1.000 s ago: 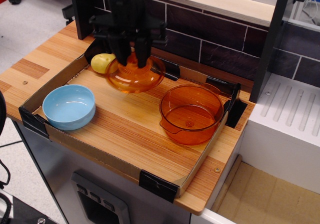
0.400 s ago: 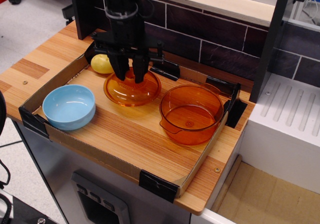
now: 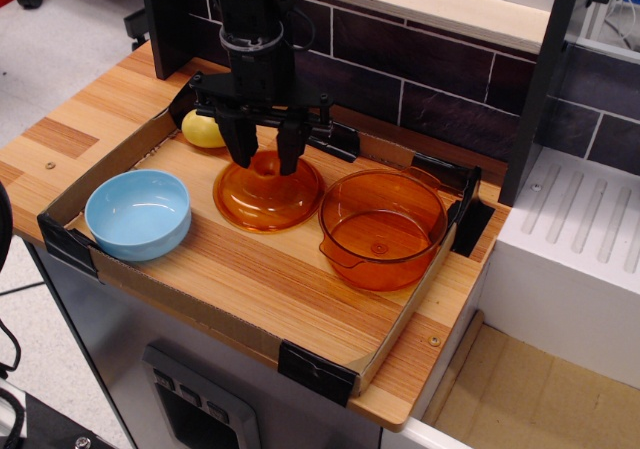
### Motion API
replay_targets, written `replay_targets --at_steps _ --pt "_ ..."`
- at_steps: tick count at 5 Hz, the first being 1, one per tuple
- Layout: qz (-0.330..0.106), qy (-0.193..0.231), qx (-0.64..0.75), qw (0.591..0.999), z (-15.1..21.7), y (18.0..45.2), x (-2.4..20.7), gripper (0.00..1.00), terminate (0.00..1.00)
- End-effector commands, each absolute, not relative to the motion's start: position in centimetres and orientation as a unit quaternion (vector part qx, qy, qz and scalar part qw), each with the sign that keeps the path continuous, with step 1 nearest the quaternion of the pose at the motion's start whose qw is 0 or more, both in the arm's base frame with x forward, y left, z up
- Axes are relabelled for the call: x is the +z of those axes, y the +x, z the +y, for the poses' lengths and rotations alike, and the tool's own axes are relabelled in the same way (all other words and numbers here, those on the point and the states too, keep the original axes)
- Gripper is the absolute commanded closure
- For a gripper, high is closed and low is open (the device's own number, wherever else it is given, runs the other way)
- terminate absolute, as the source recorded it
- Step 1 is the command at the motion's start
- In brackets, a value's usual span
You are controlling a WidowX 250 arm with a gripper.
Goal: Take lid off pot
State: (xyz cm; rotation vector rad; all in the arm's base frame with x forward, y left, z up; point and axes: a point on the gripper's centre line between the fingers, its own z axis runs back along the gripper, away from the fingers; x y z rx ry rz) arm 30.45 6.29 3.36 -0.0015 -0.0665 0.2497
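The orange lid [image 3: 268, 195] lies flat, knob up, on the wooden tray floor just left of the pot [image 3: 382, 228]. The pot is uncovered and stands at the right of the tray, with nothing visible inside it. My black gripper [image 3: 265, 157] hangs straight down over the lid's centre. Its two fingers [image 3: 240, 151] stand spread on either side of the ring knob, their tips just above the lid's dome. The jaws look open and apart from the knob.
A light blue bowl [image 3: 138, 213] sits at the tray's left. A yellow round object [image 3: 203, 129] lies behind the lid near the back left corner. A low cardboard rim [image 3: 70, 191] borders the tray. A dark tiled wall [image 3: 430, 79] stands behind.
The gripper carried the lid down from mid-air onto the tray floor and a little to the right. Its fingers have since spread wider around the knob.
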Motion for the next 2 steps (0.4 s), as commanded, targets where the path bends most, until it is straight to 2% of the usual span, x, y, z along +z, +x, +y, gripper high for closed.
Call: replay_targets --at_steps 1,2 --pt "-0.058 -0.012 0.128 0.99 6.7 31.6 6.6 0.0 0.0" --pt "-0.071 -0.028 0.142 0.987 6.1 31.8 9.6 0.0 0.0"
